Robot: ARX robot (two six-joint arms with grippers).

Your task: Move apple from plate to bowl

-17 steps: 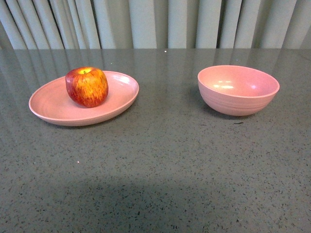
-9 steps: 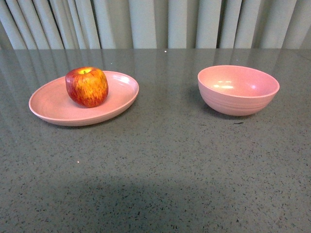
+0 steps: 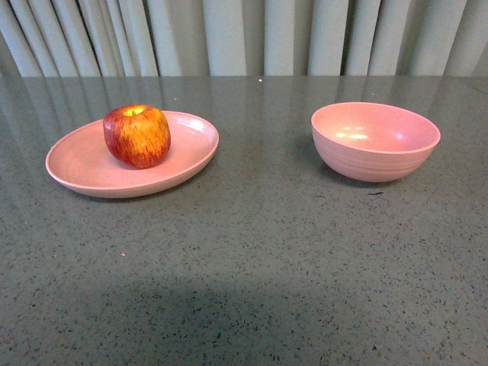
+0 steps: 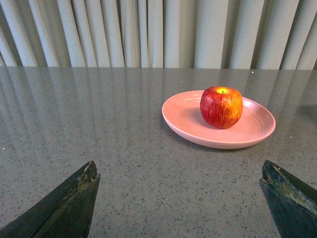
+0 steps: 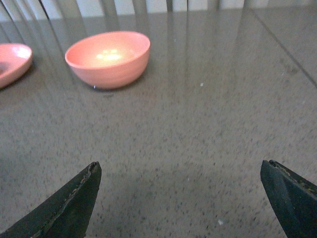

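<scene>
A red apple [image 3: 137, 135] with yellow streaks sits on the shallow pink plate [image 3: 84, 169] at the left of the grey table. The deep pink bowl [image 3: 375, 141] stands empty at the right. No arm shows in the front view. In the left wrist view the apple [image 4: 221, 106] and plate [image 4: 183, 116] lie well ahead of my open, empty left gripper [image 4: 181, 171]. In the right wrist view the bowl [image 5: 108, 58] lies far ahead of my open, empty right gripper [image 5: 181, 171], and a bit of the plate's rim [image 5: 14, 59] shows at the edge.
A pleated grey curtain [image 3: 244, 36] hangs behind the table's far edge. The speckled grey tabletop [image 3: 252, 252] stretches between the dishes and toward the front.
</scene>
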